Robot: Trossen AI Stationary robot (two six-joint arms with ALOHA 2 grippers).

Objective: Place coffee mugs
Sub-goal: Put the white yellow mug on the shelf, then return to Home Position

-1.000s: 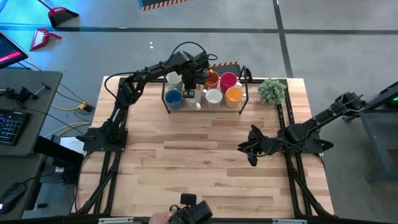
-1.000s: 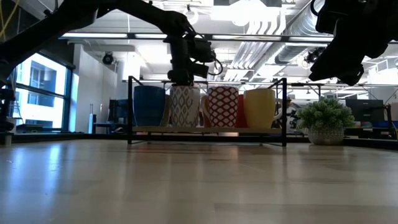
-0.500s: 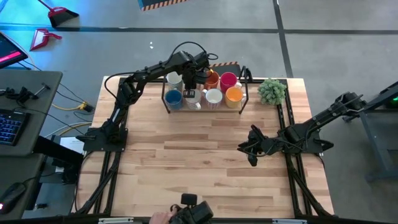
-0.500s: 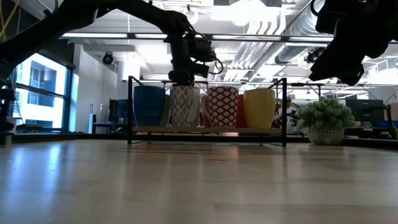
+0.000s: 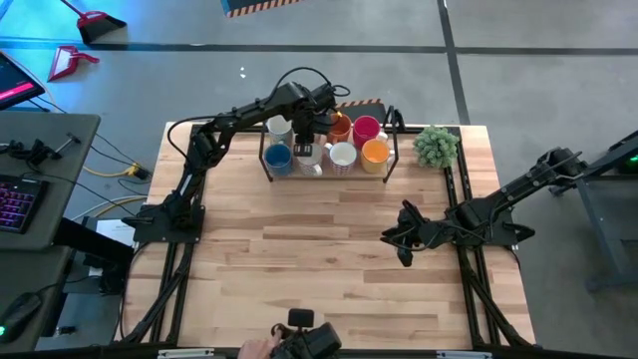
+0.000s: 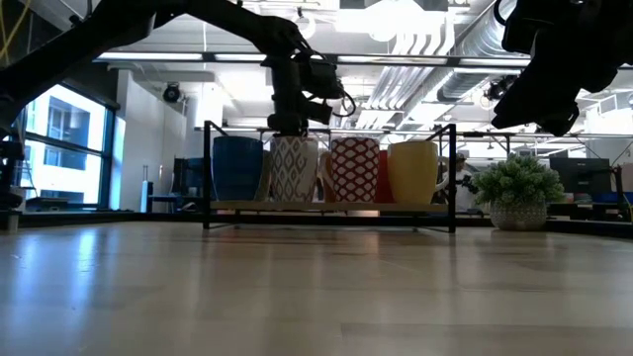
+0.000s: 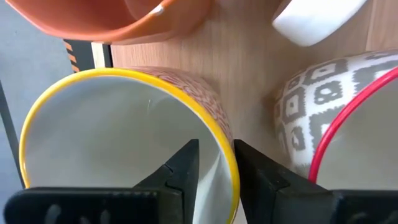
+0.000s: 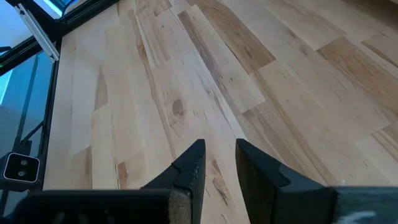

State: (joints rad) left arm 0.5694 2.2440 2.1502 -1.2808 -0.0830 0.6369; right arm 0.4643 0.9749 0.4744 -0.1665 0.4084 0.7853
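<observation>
Coffee mugs crowd a black wire rack at the far edge of the counter, where the left tool straddles the yellow rim of a patterned white mug, fingers slightly apart on either side of its wall. The right tool hovers above bare counter to the right, fingers narrowly parted, holding nothing; a potted plant stands right of the rack.
</observation>
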